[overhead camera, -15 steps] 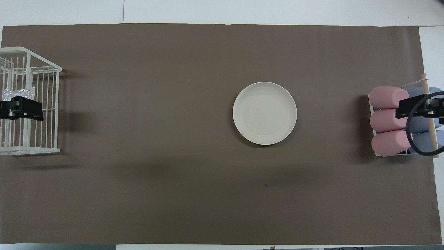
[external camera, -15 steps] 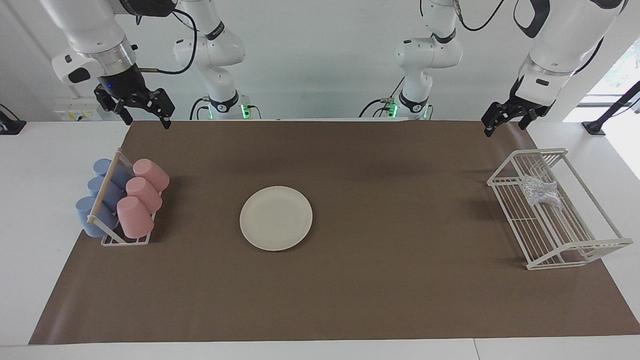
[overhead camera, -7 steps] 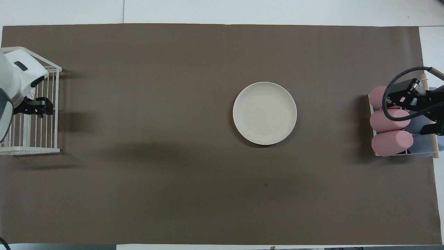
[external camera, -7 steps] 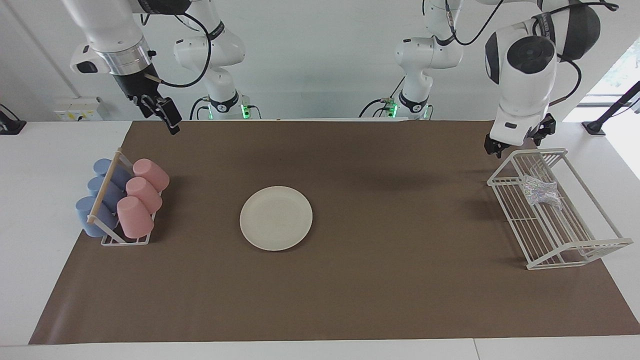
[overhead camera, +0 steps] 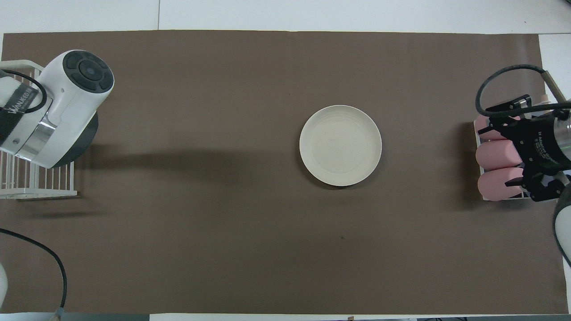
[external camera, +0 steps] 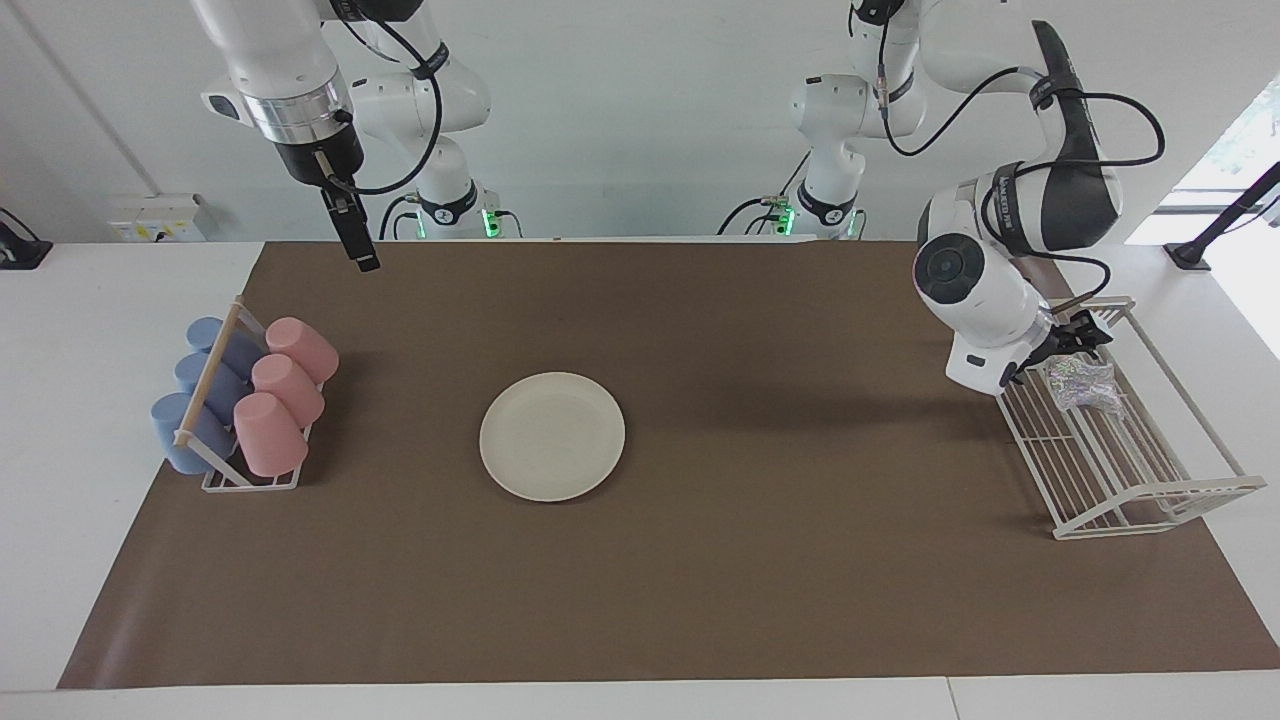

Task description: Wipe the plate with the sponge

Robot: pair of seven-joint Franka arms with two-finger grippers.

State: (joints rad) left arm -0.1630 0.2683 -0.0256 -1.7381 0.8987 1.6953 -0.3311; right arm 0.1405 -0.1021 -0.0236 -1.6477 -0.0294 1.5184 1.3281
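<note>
Plate (external camera: pixel 552 436) bare mid-mat, sponge (external camera: pixel 1082 385) in wire rack (external camera: pixel 1150 495), left end effector (external camera: pixel 1070 340) open beside it, right end effector (external camera: pixel 365 262) open.

White lettering runs along a dark band on the left arm's wrist (overhead camera: pixel 18 111) and along the right gripper (overhead camera: pixel 542 149) body, both only partly legible; nothing else carries text.

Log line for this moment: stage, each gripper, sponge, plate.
stage: reaching for sponge | left gripper: open, at sponge in wire rack | right gripper: open, raised, waiting | plate: mid-mat, unwiped
</note>
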